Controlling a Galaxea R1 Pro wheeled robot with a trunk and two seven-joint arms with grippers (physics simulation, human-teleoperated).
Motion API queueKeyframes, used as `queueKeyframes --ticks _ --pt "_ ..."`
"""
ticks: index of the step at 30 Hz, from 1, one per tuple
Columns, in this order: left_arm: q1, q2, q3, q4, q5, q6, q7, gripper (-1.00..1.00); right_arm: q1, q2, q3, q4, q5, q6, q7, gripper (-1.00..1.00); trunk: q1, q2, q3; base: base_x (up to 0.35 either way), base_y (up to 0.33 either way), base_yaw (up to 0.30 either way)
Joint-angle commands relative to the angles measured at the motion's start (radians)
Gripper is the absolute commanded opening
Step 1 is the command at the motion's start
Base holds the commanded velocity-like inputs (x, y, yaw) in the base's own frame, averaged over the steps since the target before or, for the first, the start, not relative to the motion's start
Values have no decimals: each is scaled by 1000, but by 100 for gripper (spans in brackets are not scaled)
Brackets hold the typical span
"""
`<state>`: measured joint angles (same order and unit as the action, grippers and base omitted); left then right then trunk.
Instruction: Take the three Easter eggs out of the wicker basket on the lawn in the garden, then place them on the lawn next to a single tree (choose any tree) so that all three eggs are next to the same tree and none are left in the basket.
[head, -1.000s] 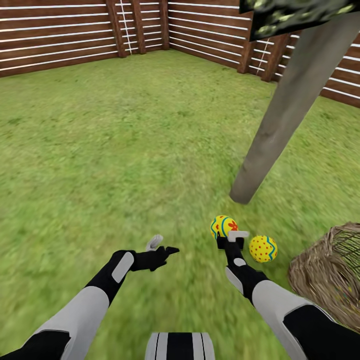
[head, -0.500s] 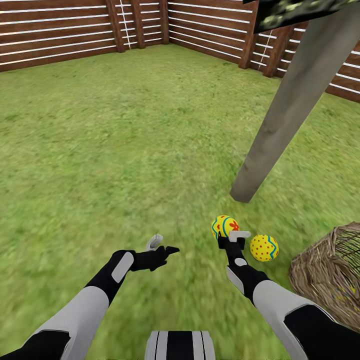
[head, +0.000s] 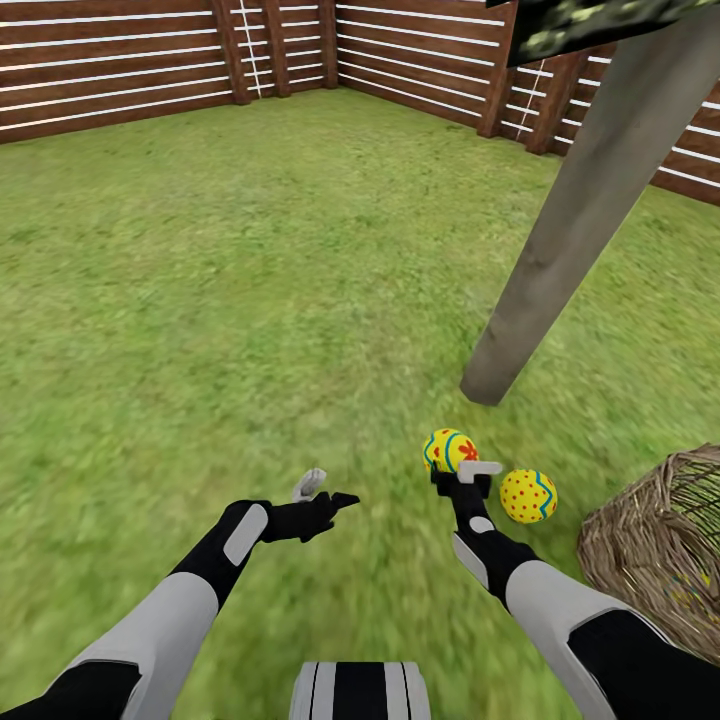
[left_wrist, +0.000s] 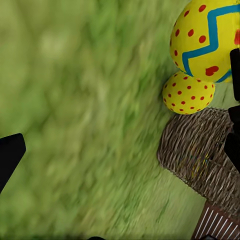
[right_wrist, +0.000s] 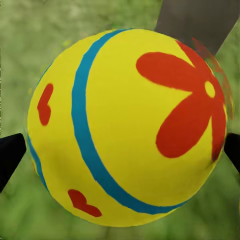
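Yellow is popping out lower right of centre in our head view, where two Easter eggs are sitting on the lawn (head: 250, 300): the flower-marked egg (head: 449, 450) and, just to its right, the dotted egg (head: 528, 496). Our right gripper (head: 468, 474) is hovering right at the flower-marked egg, and in the right wrist view that egg (right_wrist: 127, 127) is sitting between the two dark fingertips (right_wrist: 10, 155) with the fingers spread wide at the frame edges, so we're not squeezing anything. We're seeing the tree (head: 570, 230) trunk just above the eggs, leaning up toward the upper right corner, with its base close to both of them. At the right edge, low down, the wicker basket (head: 650, 550) is resting near the dotted egg, though we can't make out what's inside. Our left gripper (head: 322, 492) is hanging over bare grass left of centre, fingers parted and holding nothing. Left wrist view is showing both eggs stacked close together, the dotted egg (left_wrist: 189, 92) just beside the basket (left_wrist: 200, 155). Brown slat fence (head: 120, 70) is running along the top.
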<state>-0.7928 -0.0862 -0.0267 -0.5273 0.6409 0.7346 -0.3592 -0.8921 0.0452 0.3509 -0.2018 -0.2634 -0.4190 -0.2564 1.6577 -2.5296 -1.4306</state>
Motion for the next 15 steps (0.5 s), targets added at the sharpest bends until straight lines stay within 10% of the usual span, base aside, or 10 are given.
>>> queueKeyframes --ticks 1,15 --pt "0 0 -1 0 1 3 -1 100 -1 0 9 1 -8 -4 -5 100 0 0 -1 0 0 0" --pt "0 -4 -2 2 -1 0 -1 100 -1 -5 8 1 -8 -4 -6 100 -3 1 23 0 0 0"
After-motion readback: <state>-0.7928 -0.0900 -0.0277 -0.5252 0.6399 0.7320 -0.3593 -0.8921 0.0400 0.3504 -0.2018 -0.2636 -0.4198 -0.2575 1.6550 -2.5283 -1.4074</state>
